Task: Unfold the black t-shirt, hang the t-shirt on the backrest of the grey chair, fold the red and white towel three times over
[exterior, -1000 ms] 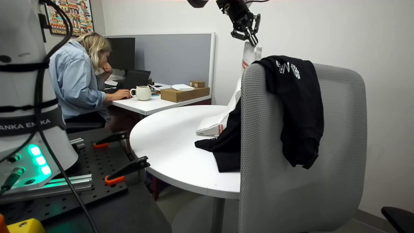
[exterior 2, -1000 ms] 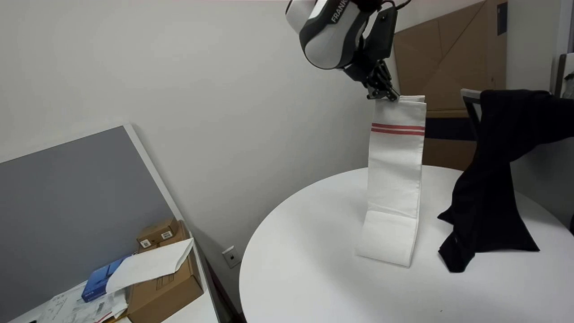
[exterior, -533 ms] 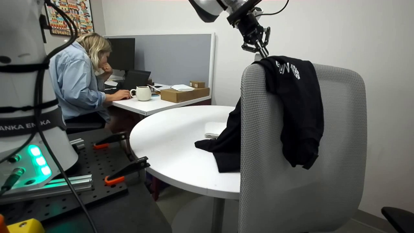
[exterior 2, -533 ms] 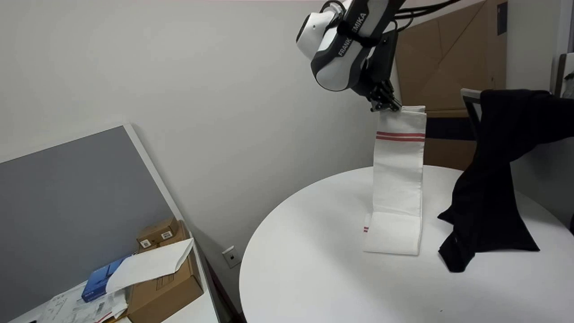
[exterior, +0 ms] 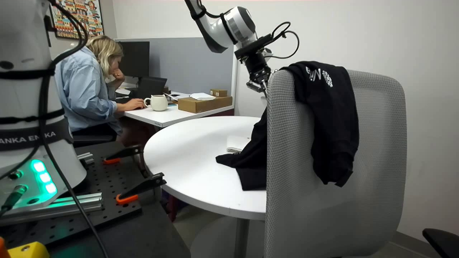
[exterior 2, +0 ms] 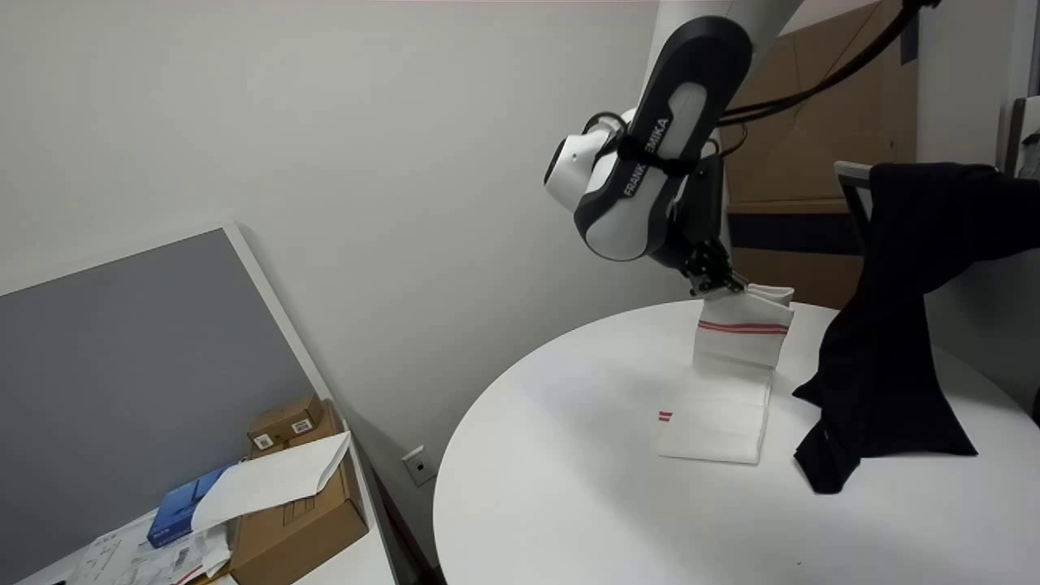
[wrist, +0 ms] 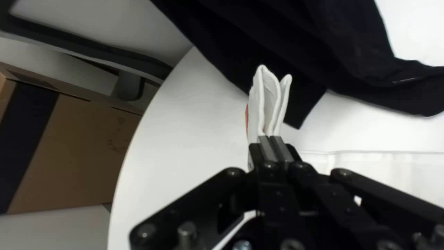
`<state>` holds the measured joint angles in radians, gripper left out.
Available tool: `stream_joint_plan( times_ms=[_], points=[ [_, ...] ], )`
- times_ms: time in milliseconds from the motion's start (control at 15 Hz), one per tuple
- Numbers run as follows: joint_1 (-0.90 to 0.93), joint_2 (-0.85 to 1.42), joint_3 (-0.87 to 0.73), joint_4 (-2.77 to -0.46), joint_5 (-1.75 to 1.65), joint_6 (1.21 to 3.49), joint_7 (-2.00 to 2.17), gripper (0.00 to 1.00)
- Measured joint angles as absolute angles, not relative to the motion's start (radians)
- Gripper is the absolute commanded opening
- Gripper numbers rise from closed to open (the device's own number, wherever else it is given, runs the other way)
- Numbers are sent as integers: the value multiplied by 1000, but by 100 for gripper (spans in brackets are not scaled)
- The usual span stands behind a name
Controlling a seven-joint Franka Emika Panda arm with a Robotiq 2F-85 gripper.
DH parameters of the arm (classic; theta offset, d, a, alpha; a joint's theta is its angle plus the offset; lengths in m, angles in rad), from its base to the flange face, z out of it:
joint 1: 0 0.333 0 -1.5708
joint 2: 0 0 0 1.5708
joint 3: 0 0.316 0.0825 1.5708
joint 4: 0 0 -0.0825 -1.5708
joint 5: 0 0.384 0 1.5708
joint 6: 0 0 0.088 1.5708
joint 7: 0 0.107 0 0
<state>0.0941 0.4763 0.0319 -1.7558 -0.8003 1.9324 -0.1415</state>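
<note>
the tool [wrist: 271, 139], jaws nearly together, pinches the upright end of the towel [exterior 2: 730, 383]; its flat part lies near the draped t-shirt [exterior 2: 890, 333], bare tabletop [exterior 2: 544, 479] running to the opposite edge.

Arm [exterior 2: 654, 183], white with black panels, enters from top edge in both exterior views, slants downward, then bends sharply at wrist [exterior: 242, 27]. Pincer [wrist: 270, 137] hangs below wrist, tilted off vertical, tips aimed down and rightward in both exterior views. In wrist view, pads [wrist: 266, 149] lie side by side, near-parallel, thin dark seam between; jaws drawn together, pinching at very tips. Base [exterior: 64, 157], lettered and white, stands well apart from pincer, lights [exterior: 45, 177] on its side glowing green.
</note>
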Motion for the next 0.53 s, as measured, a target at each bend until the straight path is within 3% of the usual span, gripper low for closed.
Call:
stream_joint_plan(
  times_ms=[533],
  points=[
    [217, 445, 181, -1994, -763, 1934, -112, 1]
  ],
)
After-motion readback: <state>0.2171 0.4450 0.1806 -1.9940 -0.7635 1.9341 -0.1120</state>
